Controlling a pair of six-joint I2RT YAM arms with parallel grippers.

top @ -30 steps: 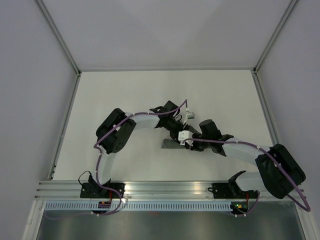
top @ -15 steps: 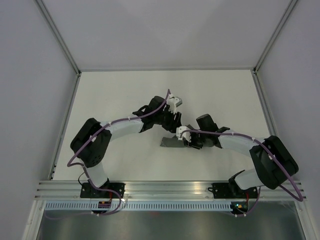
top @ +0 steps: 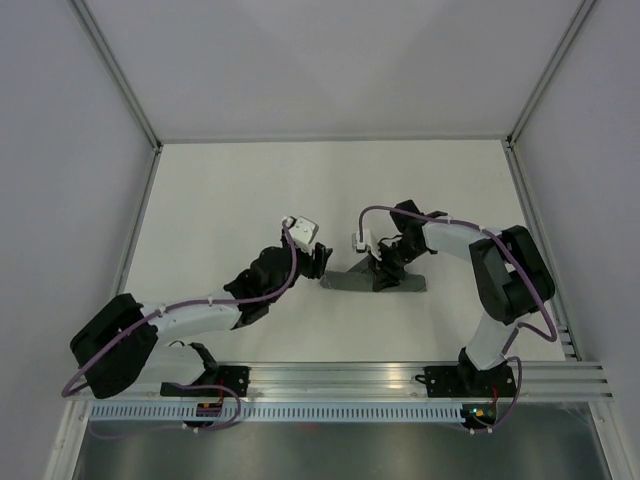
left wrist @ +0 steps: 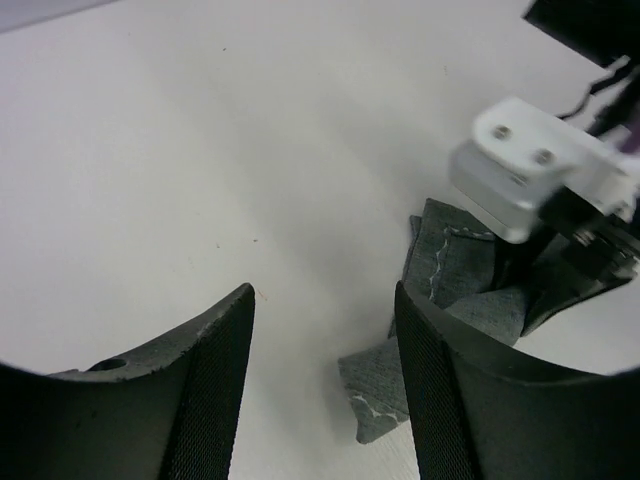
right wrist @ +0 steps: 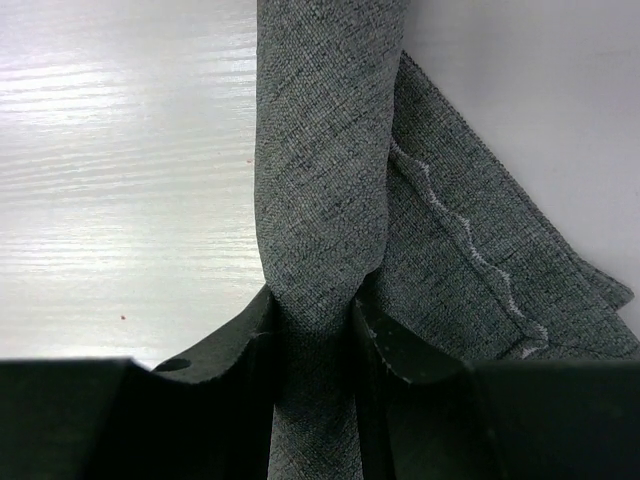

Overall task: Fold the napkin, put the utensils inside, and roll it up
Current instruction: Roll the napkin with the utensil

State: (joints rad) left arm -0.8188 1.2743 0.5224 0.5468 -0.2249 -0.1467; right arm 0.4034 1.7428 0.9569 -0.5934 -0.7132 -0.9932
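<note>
The dark grey napkin [top: 372, 281] lies rolled into a narrow bundle on the white table. My right gripper [top: 385, 266] is shut on the roll [right wrist: 322, 190], pinching it between both fingers; a loose flap with pale stitching [right wrist: 470, 270] lies beside it. My left gripper [top: 318, 262] is open and empty, just left of the roll's end. In the left wrist view the napkin's end [left wrist: 455, 300] shows past my right finger [left wrist: 440, 400], with the right arm's white wrist block above it. The utensil is hidden.
The white table [top: 250, 190] is walled by grey panels with metal edge rails at left [top: 130, 250] and right [top: 535, 230]. The arm bases sit on the rail [top: 330, 378] at the near edge.
My left arm has pulled back from over the napkin to the near left and now hovers beside the roll's left end. My right arm has swung to the far side of the roll.
</note>
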